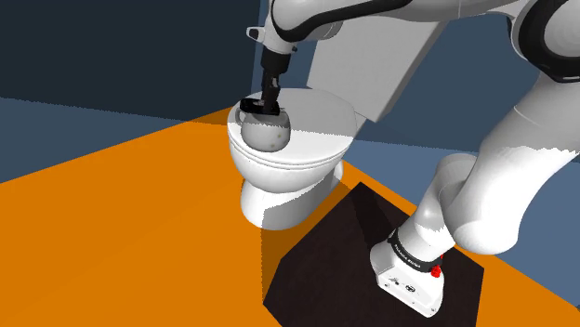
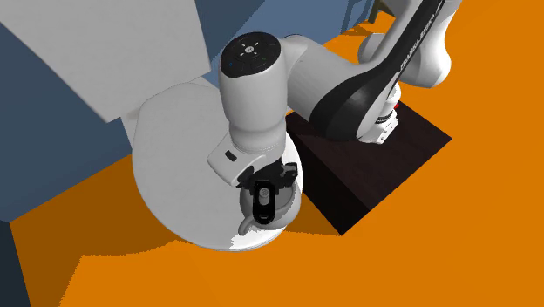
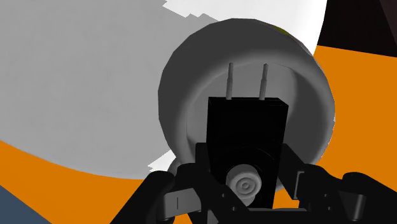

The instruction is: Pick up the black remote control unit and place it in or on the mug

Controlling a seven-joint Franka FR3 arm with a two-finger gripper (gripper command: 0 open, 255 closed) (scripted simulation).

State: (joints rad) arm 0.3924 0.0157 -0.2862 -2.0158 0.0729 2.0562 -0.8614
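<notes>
One orange floor (image 1: 121,241) is seen, and on it stand one white toilet (image 1: 316,139), its lid shut, and one dark stand (image 1: 325,241). One white arm (image 1: 502,176) is stretched over the toilet. One grey mug (image 3: 184,95) is set at the lid's edge. One black remote control (image 3: 245,127) is clasped between the two fingers of the gripper (image 3: 245,167), which are closed against its sides. It is held at the mug's mouth. Contact with the rim cannot be told.

The white arm (image 1: 502,158) rises from its base and arches toward the shoulder view's upper left, wrist pointing steeply down, with the black gripper (image 1: 270,91) seemingly clamped on the black remote (image 3: 245,127).
</notes>
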